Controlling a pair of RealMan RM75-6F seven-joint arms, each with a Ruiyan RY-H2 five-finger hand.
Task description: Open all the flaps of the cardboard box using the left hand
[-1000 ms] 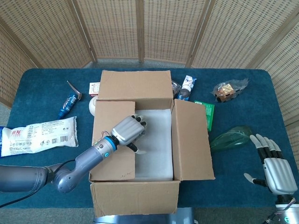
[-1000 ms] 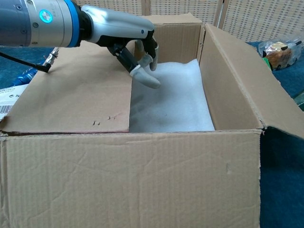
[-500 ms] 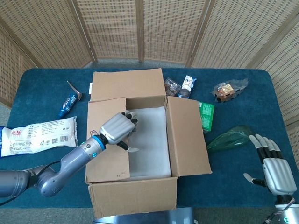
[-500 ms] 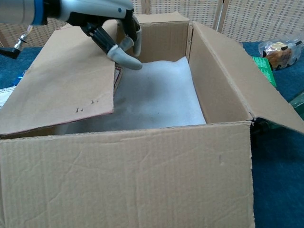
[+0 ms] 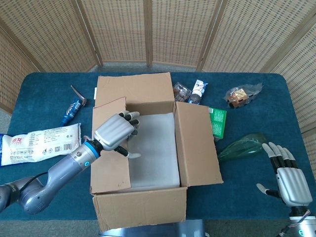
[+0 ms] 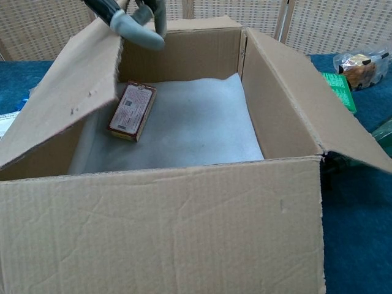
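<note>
Brown cardboard makes up the big box (image 5: 148,163) that sits in the middle of the blue table (image 5: 44,98). The left hand (image 5: 116,133) is at the left flap (image 5: 108,148), with its fingers (image 6: 138,27) hooked over the flap's inner edge. The flap is tilted up, not lying flat. The back flap (image 5: 134,88) and the right flap (image 5: 197,143) are folded out, and the front flap (image 6: 165,226) is folded out too, near the chest camera.

Inside the box lies white padding (image 6: 196,122). A small brown packet (image 6: 131,111) lies on it, close to the left wall.

The right hand (image 5: 289,175) is well apart from the box, at the right end of the table. Its fingers are spread and it holds nothing.

Around the box sit other things. A white bag (image 5: 39,142) and a blue tube (image 5: 71,111) are on the left. A green flat pack (image 5: 218,121) is just beside the right flap, and a green clear bag (image 5: 244,146) is near it. A see-through snack bag (image 5: 241,95) is at the back right.
</note>
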